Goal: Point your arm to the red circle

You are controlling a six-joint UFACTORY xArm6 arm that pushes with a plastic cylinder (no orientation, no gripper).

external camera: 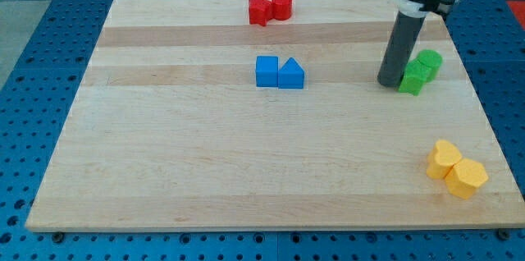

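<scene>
Wooden board (205, 162) on a blue perforated table (49, 64), broadly open across its centre and the view's left. Red circle (281, 5), a short upright cylinder with no discernible long axis, stands near the top edge, touching a red block (260, 11), possibly star-shaped, on its left. Blue square (267, 71) and blue triangle (291, 74) touch mid-board. My tip (389, 84) rests just left of two green blocks (420, 70), well apart from the red circle; the rod carries no pincer, holding nothing. Two yellow blocks (456, 170) lie bottom right.
</scene>
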